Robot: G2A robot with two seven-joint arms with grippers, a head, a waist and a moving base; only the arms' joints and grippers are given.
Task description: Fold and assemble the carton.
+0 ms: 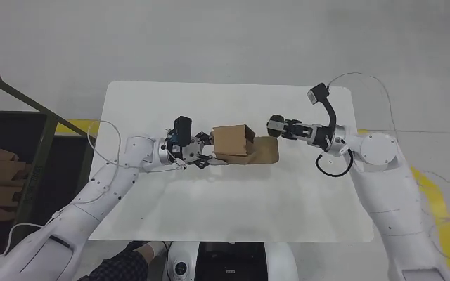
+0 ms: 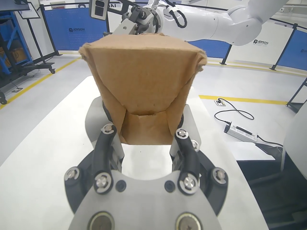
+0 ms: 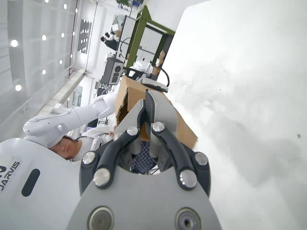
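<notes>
two claws: the left claw was about half open, astride the narrow end flap of the carton; the right claw was pressed together at the tips, and whether a board edge sat between them could not be told.
carton place: near the middle of the worktop, left claw at its 9 o'clock, right claw just off its 3 o'clock.
carton look: plain brown corrugated board, half raised into a box, frayed at the corners, one flap lying flat toward 3 o'clock.
handling: probably light, stiff across the panels, bending readily at the creases; likely to skid on the smooth worktop if pushed from one side.
where to hold: best judged at a flap's free edge, mid-length, with the other claw bracing the opposite wall.
risk: hard pinching could crush or tear a worn corner.
</notes>
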